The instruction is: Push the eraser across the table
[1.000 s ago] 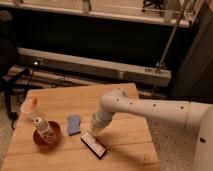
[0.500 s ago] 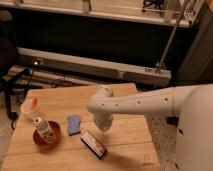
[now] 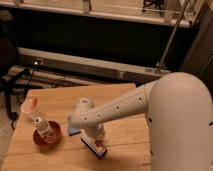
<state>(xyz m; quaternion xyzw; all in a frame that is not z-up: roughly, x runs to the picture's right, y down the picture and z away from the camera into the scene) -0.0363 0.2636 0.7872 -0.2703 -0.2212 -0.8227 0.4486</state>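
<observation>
The eraser point(image 3: 95, 148), a small black block with a lighter top and red and white marks, lies at an angle near the front of the wooden table point(image 3: 125, 135). My white arm reaches in from the right and fills much of the view. The gripper point(image 3: 92, 135) hangs down from the wrist right above the eraser's back end, at or just over it. The arm hides whether it touches the eraser.
A blue pad point(image 3: 74, 132) lies just left of the gripper, partly hidden by the arm. A red bowl point(image 3: 39, 139) holding a small bottle point(image 3: 44, 126) stands at the front left, with a glass point(image 3: 30, 105) behind it. A dark rail and a pole stand beyond the table.
My arm has swung closer and further left, now covering most of the blue pad. The gripper has come down onto the eraser's back end. The eraser has barely shifted.
</observation>
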